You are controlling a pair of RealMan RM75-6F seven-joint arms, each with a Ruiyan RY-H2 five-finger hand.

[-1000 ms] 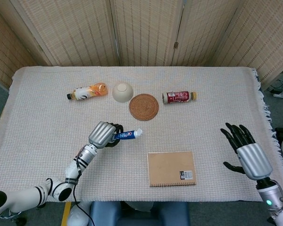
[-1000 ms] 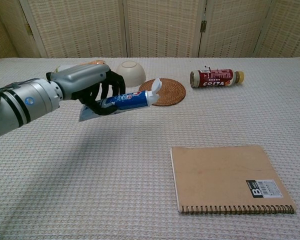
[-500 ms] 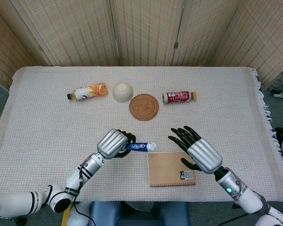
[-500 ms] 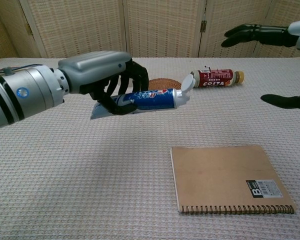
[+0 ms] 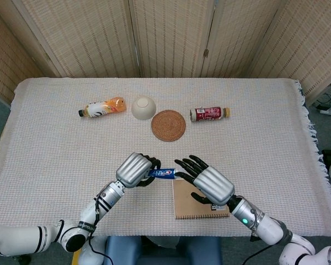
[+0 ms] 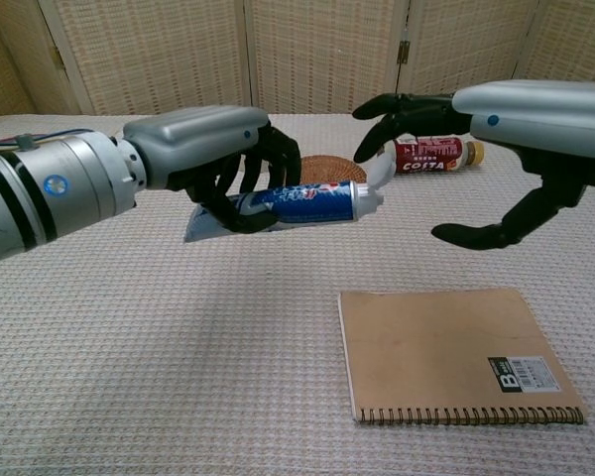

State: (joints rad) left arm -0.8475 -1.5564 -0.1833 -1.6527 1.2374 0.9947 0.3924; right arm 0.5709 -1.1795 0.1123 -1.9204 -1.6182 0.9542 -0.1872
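My left hand (image 5: 135, 169) (image 6: 213, 164) grips a blue and white toothpaste tube (image 5: 163, 174) (image 6: 296, 203) above the table, cap end pointing right. My right hand (image 5: 209, 185) (image 6: 496, 124) hovers open just right of the tube, its fingertips (image 6: 377, 111) over the cap end; in the chest view they overlap the white cap, and I cannot tell whether they touch it. Below my right hand lies a brown spiral notebook (image 5: 194, 207) (image 6: 456, 352) on the cloth.
At the back lie an orange bottle (image 5: 103, 106), an upturned cream bowl (image 5: 143, 107), a round woven coaster (image 5: 168, 125) (image 6: 329, 169) and a red-labelled bottle (image 5: 209, 114) (image 6: 434, 154). A white woven cloth (image 5: 44, 143) covers the table; folding screens stand behind.
My right hand swept in from the far right to the tube's cap end. My left hand carried the tube right and toward me, over the notebook's left edge.
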